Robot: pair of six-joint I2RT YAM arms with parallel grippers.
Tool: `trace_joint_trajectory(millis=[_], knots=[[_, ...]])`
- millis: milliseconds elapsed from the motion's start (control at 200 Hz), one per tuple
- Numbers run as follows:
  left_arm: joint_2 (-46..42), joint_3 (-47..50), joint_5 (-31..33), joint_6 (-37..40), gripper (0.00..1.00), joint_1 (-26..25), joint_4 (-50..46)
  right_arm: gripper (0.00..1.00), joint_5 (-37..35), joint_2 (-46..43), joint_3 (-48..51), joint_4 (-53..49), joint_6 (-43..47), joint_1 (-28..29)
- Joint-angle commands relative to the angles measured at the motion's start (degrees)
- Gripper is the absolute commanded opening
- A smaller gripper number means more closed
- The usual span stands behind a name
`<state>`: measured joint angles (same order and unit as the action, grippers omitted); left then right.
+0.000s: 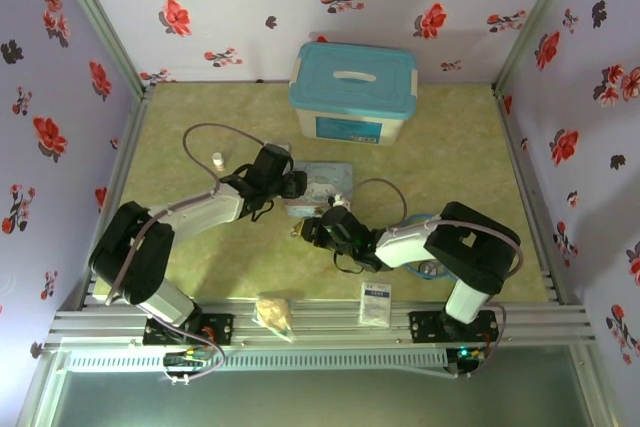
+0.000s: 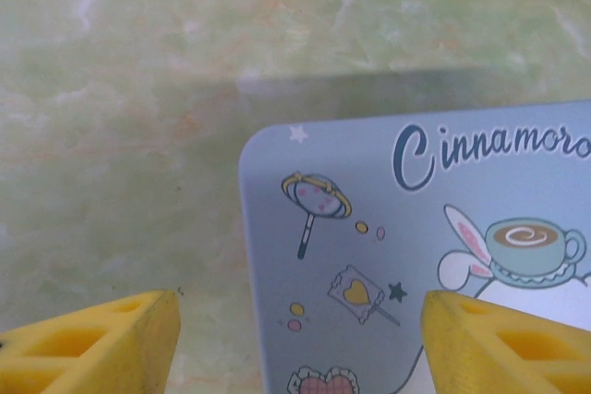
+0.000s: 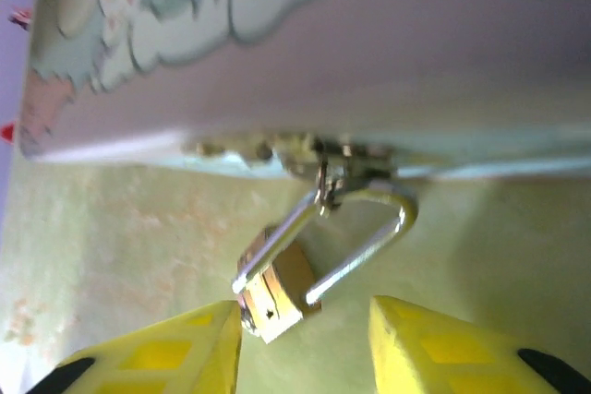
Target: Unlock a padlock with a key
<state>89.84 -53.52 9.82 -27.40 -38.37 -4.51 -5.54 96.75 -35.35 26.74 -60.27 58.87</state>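
Approach step: right gripper (image 3: 305,313), fingers apart and empty, sits at 3 o'clock of the padlock (image 3: 277,291), apparently locked on the tin (image 3: 416,43); left gripper (image 2: 300,306) stands wide. Next: seat the key.

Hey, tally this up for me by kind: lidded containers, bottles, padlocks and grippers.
Lidded containers: 2, box and tin
Bottles: 1, bottle
Padlocks: 1, padlock
Grippers: 2, left gripper and right gripper
Total: 6
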Motion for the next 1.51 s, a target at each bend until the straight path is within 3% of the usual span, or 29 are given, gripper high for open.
trace_joint_trajectory(millis=[0,470,610,760,1105,1260,1500], knots=[[-0.25,-2.54,-0.32,1.05,0.7,0.64,1.29,0.49,-1.7,0.65,-3.76,-18.47,-1.77,2.12],[-1.25,-0.98,-1.04,1.55,0.7,1.1,1.7,0.57,-4.95,11.73,-15.82,-24.35,0.86,3.72],[0.5,-1.6,-0.35,2.09,0.7,1.75,1.82,0.46,-5.7,11.97,-14.54,-25.23,-0.75,3.47],[2.56,-1.34,-0.07,1.16,0.7,2.64,3.17,0.27,-6.84,9.21,-10.49,-23.93,-2.07,3.04],[5.83,-2.0,0.11,2.22,0.7,3.29,3.99,0.03,-6.24,3.48,-4.06,-20.22,-3.12,2.36],[5.8,-2.38,0.36,2.02,0.7,3.48,3.66,0.01,-4.58,0.19,2.7,-11.08,-4.16,0.44],[6.31,-1.89,0.81,2.3,0.7,3.66,3.78,0.05,-5.36,-6.29,3.65,-20.14,-2.63,-0.54]])
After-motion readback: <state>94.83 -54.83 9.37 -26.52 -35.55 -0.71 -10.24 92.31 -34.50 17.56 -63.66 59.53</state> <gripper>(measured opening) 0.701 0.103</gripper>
